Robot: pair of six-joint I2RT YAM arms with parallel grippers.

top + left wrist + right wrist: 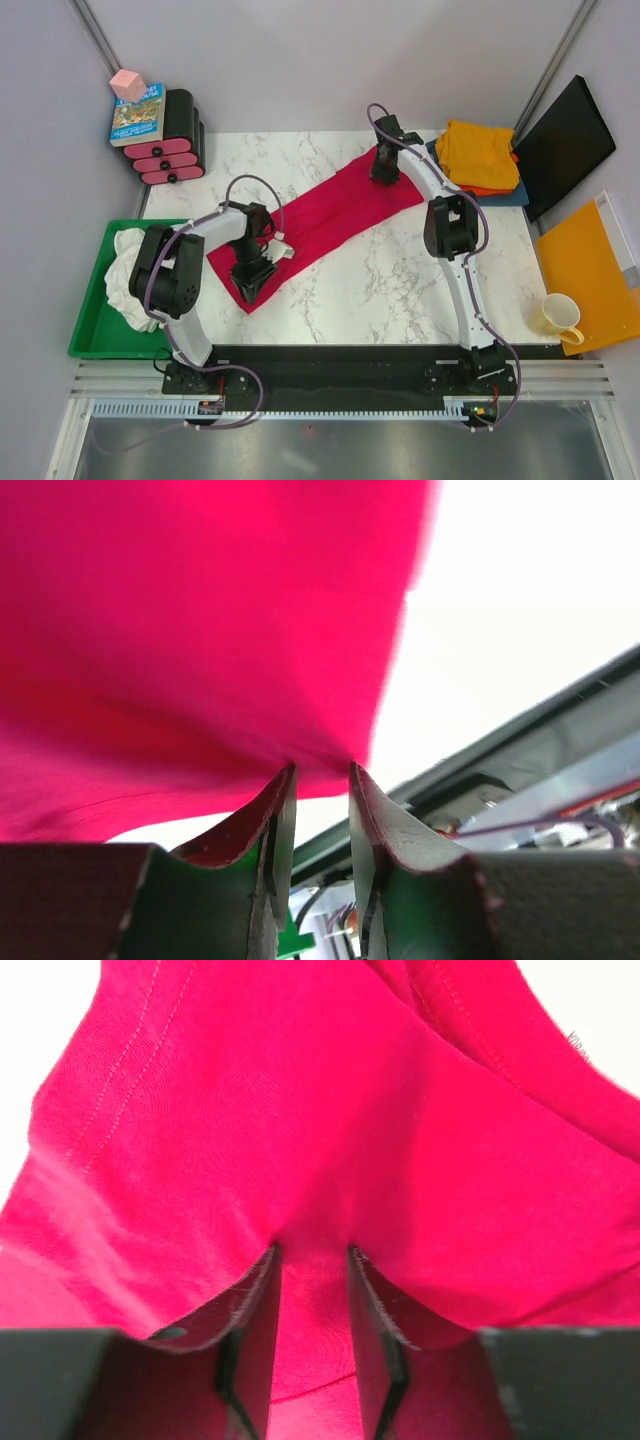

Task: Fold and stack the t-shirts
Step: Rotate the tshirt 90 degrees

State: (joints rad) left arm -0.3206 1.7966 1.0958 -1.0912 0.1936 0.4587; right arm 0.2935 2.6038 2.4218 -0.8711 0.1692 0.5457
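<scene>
A crimson-red t-shirt (320,220) lies folded into a long strip, running diagonally across the marble table. My left gripper (250,283) is over its near-left end. In the left wrist view its jaws (322,767) stand apart, with the tips at the cloth's edge (200,650) and nothing in the gap. My right gripper (382,172) is on the far-right end. Its fingers (312,1248) are apart and press into the red cloth (300,1110), which puckers at the tips. Folded yellow-orange (478,150), orange (492,189) and blue (518,197) t-shirts are stacked at the back right. A white t-shirt (125,285) sits crumpled in the tray.
A green tray (88,325) stands at the left edge. Pink-and-black cases (172,140) with a book (137,113) and a pink cube (128,84) are at the back left. On the right are a black panel (565,145), a flat orange board (590,275) and a yellow mug (557,317).
</scene>
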